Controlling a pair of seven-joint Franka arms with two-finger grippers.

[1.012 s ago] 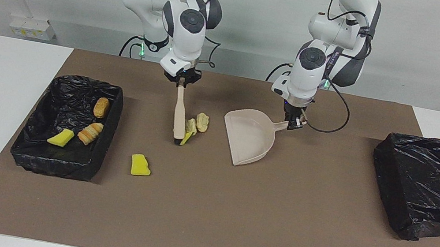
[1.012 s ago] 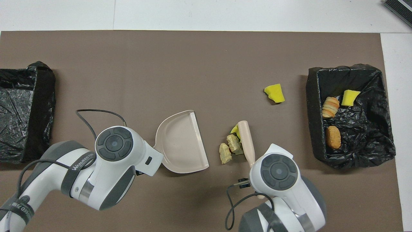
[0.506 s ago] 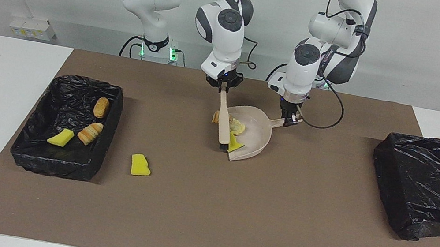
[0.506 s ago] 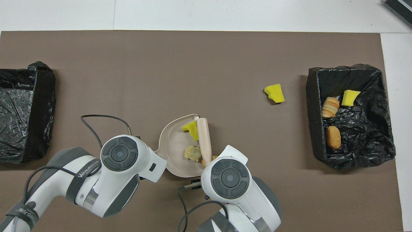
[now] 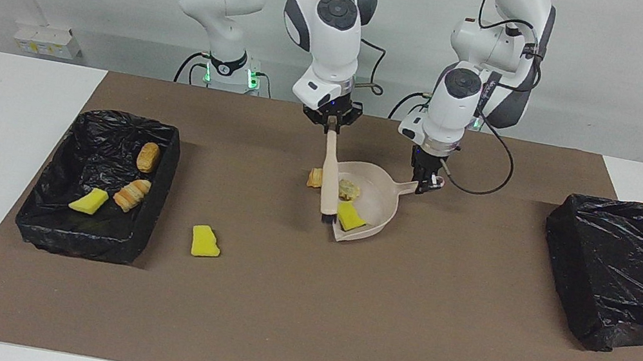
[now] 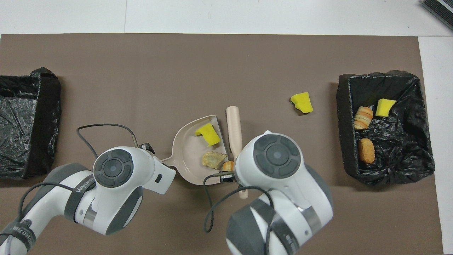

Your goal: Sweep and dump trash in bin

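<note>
Trash lies in three places on the bench (image 5: 6,154). Largest first: two black-lined bins, one (image 5: 623,273) at the left arm's end, one (image 5: 161,180) at the right arm's end holding three scraps (image 5: 131,194). Mid-bench, the dustpan (image 5: 379,206), its handle clamped in the left gripper (image 5: 425,185), carries a yellow sponge chunk (image 5: 350,217) and a tan piece (image 5: 348,190). The brush (image 5: 331,175), clenched by the right gripper (image 5: 331,124), stands at its mouth; an orange-brown piece (image 5: 315,177) lies just outside. One yellow chunk (image 5: 205,241) lies beside the filled bin.

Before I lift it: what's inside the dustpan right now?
In the dustpan: a yellow sponge chunk and a tan scrap. An orange scrap sits at its mouth, partly hidden by the brush.
</note>
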